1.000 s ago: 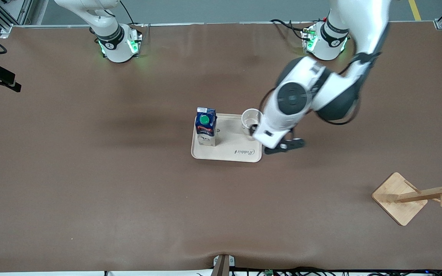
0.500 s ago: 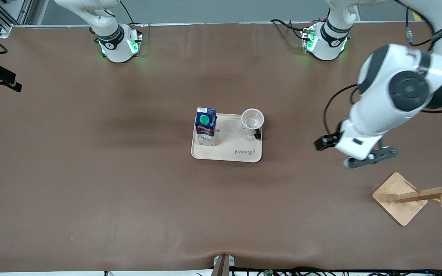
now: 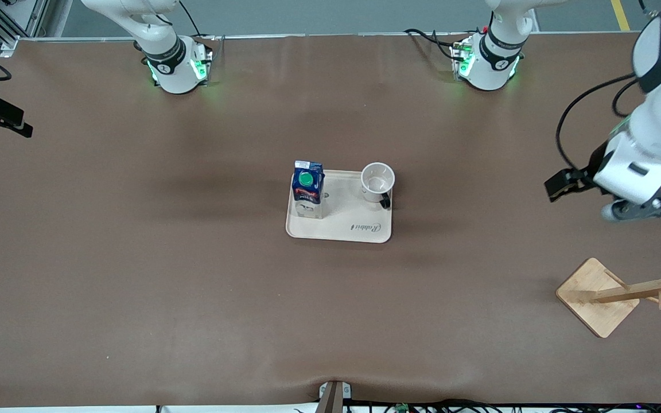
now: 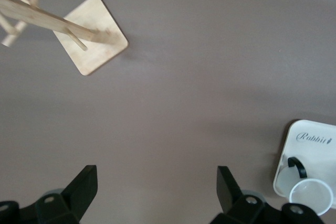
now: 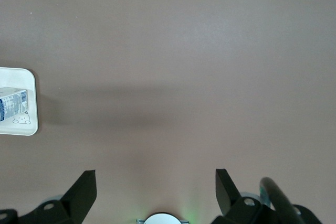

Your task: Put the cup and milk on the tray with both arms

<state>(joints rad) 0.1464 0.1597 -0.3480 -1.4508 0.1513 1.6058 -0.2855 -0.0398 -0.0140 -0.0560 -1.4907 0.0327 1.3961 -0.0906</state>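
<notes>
Cup (image 3: 377, 182) and milk (image 3: 307, 187) stand on the tray (image 3: 342, 230), well apart from the left claw (image 3: 611, 198), wide and empty; the right claw (image 5: 152, 195) waits wide.

Brown table (image 3: 135, 275), grey floor (image 3: 307, 14)

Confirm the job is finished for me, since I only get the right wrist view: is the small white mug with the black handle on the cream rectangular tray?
Observer: Yes. The small white mug stands upright on the cream rectangular tray, in the corner toward the left arm's end and farther from the front camera.
Operator: I see only a slice of the carton. Is it upright?
Observer: The blue and beige gable-top milk carton stands upright on the tray, green cap up, apart from the mug.
Operator: Where is the left gripper?
Observer: The left gripper is open and empty, over bare table toward the left arm's end, clear of the tray and of a wooden peg rack.
</notes>
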